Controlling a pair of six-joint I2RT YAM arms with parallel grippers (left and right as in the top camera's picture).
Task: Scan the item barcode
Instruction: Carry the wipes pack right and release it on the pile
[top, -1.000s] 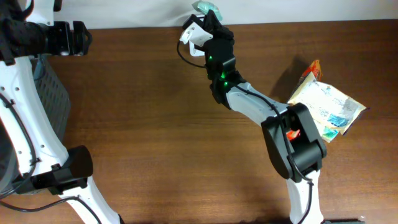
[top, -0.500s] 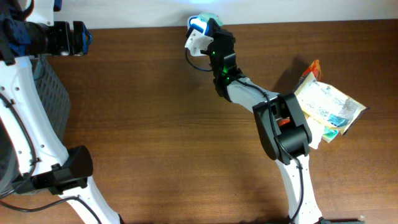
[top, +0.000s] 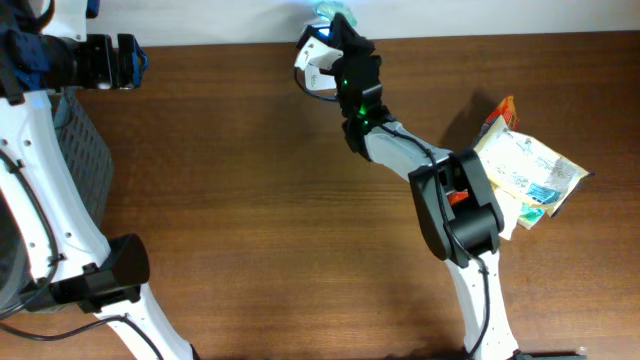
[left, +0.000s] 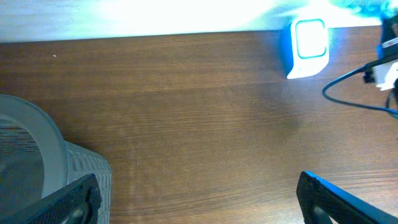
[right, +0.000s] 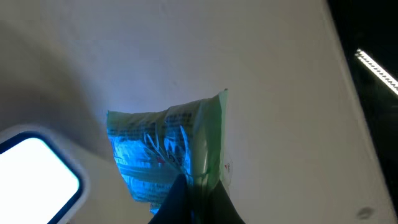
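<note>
Count: 2 arms, 1 scanner (left: 307, 47), 1 held green packet (right: 166, 149), 1 grey basket (top: 82, 150), and a loose pile of packets (top: 525, 170) in which at least 2 can be told apart.

The right gripper (right: 189, 186) is clenched on the green packet's lower edge. In the overhead view this gripper (top: 335, 25) sits at 12 o'clock on the table (top: 240, 200), right at its far edge, and the packet (top: 330, 10) pokes out past that edge, lit blue. In the right wrist view the packet stands up from the fingers toward 12 o'clock, its crimped seam running up the 3 o'clock side. Its long axis cannot be told for certain.

The scanner's glowing window (right: 31, 171) lies at 8 o'clock from the packet, close beside it.

The left gripper (top: 128, 60) hangs at 10 o'clock with its jaws spread wide and nothing between them, above the basket. The pile lies at 3 o'clock.
</note>
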